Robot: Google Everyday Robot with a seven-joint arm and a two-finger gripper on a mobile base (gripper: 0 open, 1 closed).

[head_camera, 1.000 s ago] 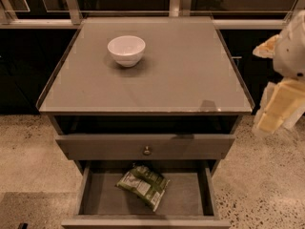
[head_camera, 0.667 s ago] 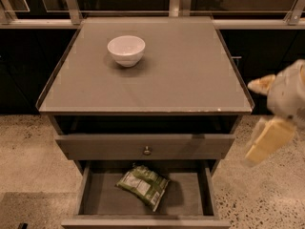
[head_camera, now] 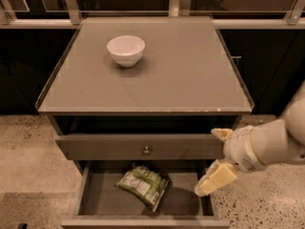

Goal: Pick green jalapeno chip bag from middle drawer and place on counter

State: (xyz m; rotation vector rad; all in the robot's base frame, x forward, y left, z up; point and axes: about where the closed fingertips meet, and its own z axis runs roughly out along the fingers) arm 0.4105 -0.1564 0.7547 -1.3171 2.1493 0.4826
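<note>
Your gripper (head_camera: 209,162) hangs under the front right corner of the counter (head_camera: 190,75), at the right end of the open middle drawer (head_camera: 97,197). Its two fingers are spread wide and hold nothing. The green jalapeno chip bag (head_camera: 143,186) lies flat on the drawer floor, well apart from the gripper, near the drawer's middle. Its long axis slants from back left to front right. The shut upper drawer front (head_camera: 147,150) sits just above the bag, so you likely need to come in low from the front. The white bowl (head_camera: 126,50) stands a little left of the counter's middle.
</note>
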